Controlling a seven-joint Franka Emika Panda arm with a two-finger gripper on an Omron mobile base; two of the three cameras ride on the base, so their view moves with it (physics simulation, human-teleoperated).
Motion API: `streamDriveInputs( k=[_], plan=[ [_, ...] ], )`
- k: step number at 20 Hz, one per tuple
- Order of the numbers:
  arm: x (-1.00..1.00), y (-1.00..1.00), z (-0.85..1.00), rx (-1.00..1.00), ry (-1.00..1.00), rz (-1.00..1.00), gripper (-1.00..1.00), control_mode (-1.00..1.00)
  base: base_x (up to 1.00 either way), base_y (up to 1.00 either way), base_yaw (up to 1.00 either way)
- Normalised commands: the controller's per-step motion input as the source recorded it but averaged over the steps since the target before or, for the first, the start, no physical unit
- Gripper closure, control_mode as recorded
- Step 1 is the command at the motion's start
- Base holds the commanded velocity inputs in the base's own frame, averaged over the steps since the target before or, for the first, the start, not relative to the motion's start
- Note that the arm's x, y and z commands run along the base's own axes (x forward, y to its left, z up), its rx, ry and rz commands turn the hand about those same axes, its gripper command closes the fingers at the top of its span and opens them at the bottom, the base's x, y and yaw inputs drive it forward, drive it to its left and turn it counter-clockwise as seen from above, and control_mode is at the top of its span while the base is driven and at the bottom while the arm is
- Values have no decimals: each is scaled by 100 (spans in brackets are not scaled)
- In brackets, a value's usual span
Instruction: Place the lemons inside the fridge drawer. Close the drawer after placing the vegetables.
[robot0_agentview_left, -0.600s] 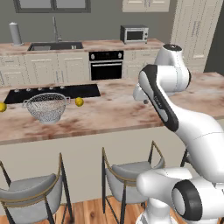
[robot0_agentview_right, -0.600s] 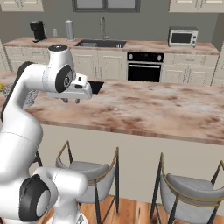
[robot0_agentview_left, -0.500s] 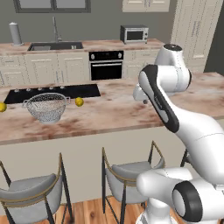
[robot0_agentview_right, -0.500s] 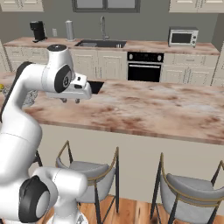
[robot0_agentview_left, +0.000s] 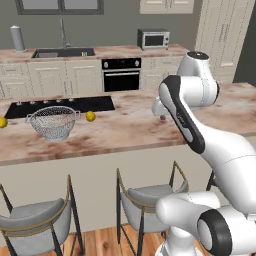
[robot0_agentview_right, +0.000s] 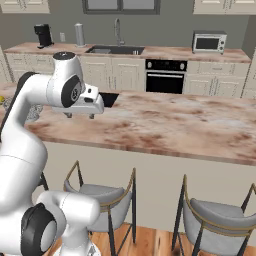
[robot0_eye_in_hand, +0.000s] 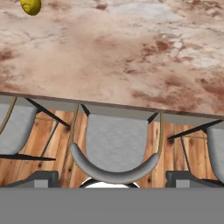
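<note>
The gripper (robot0_agentview_right: 80, 115) hangs above the counter (robot0_agentview_left: 130, 131), jaws apart and empty. One lemon (robot0_agentview_left: 90, 116) lies right of the wire bowl (robot0_agentview_left: 53, 121); another lemon (robot0_agentview_left: 2, 122) lies at the far left.

Even, soft rendered light with faint shadows, no glare, and all views slightly coarse but sharp.

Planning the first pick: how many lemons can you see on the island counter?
2. One lemon lies just right of the wire-mesh bowl, beside the cooktop; the other lemon sits left of the bowl, at the picture's edge.
</note>
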Motion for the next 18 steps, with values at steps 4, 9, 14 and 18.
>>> streamDriveInputs(
  k=[4,9,14,18],
  plan=[
    [0,20,0,0,0,0,-100,-100,0,0,0],
    [0,2,0,0,0,0,-100,-100,0,0,0],
    [0,4,0,0,0,0,-100,100,0,51,0],
    [0,0,0,0,0,0,-100,100,0,91,0]
  ],
)
